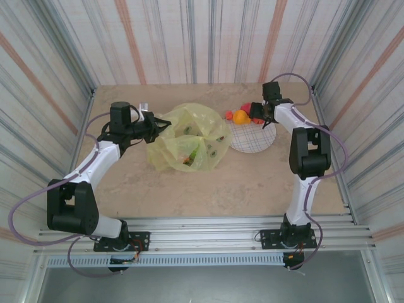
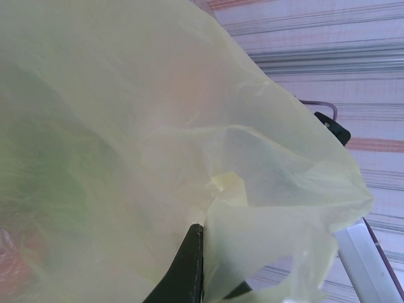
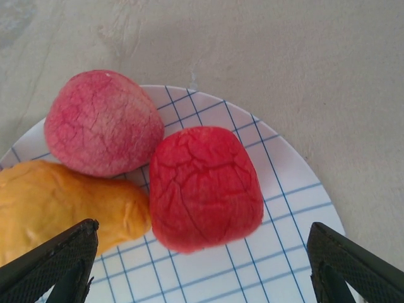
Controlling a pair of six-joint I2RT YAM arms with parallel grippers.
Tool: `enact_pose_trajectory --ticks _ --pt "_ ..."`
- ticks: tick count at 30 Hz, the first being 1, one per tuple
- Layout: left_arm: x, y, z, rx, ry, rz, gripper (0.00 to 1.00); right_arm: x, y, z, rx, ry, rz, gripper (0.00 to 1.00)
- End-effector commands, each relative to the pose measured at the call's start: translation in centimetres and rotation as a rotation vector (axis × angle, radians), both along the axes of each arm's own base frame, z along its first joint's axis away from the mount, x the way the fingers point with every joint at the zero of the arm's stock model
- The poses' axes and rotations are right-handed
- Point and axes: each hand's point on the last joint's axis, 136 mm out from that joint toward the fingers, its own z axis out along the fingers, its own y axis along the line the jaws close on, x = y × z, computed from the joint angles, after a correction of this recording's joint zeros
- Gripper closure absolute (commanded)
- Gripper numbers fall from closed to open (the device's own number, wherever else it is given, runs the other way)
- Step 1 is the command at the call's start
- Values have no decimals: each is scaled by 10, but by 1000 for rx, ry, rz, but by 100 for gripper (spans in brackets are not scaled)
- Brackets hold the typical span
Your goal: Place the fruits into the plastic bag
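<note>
The yellow plastic bag (image 1: 189,139) lies mid-table with its mouth held up. My left gripper (image 1: 158,126) is shut on the bag's left rim. In the left wrist view the film (image 2: 126,126) is pinched at my dark fingertips (image 2: 192,252). Blurred green and reddish shapes show through the bag (image 1: 187,158). Four fruits lie on the white grid plate (image 3: 290,246): a red one (image 3: 205,189), a pinkish red one (image 3: 104,123), an orange one (image 3: 57,208) and a small red one at the left. My right gripper (image 3: 202,230) hangs open just above the red fruit, a finger on either side, not touching it.
The plate (image 1: 252,140) sits to the right of the bag, with the fruits (image 1: 240,117) at its far edge. Striped walls close in the table on three sides. Bare tabletop (image 1: 221,189) lies between the bag and the arm bases.
</note>
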Motion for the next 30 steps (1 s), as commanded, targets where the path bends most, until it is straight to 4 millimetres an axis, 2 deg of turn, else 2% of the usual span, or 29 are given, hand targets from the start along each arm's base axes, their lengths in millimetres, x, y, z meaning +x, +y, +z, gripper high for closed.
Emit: enact_pose_trajectory --ticks 1,11,23,30 --pt "-1 1 -4 -11 14 -9 100 1 -4 -10 -24 58 -2 13" --pt "0 2 -4 -13 13 -8 100 8 -10 -31 -32 101 5 18" --pt "0 2 -4 -14 15 -8 100 13 -7 -36 7 114 22 30" --pt "0 2 -4 -14 16 -8 100 10 -13 -35 5 124 8 38"
